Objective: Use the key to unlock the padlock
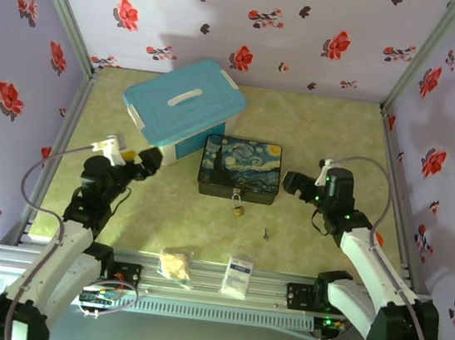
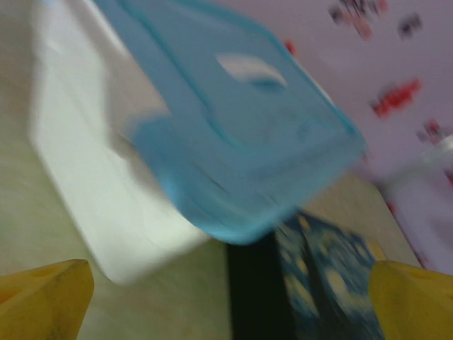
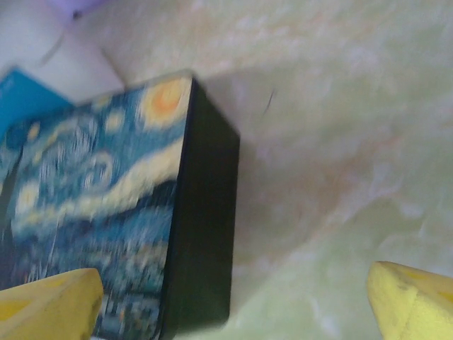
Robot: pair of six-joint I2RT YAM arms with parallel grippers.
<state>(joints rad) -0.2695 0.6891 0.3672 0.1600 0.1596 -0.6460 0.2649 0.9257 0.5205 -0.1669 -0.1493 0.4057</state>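
1. Nothing is done yet. The key (image 1: pixel 266 235) lies untouched on the worktop, toward its near edge.
2. The padlock (image 1: pixel 239 208) sits at the box (image 1: pixel 241 165) front, near the key, and looks locked.
3. Left gripper (image 1: pixel 146 162) and right gripper (image 1: pixel 295 182) flank the box, jaws spread, empty.
4. To do: grab key, insert, turn.

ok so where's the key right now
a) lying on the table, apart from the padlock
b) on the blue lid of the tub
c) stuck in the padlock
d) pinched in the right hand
a: the key lies on the bare table, a little nearer the arms than the padlock and off to its right. The padlock sits at the front of the painted box.
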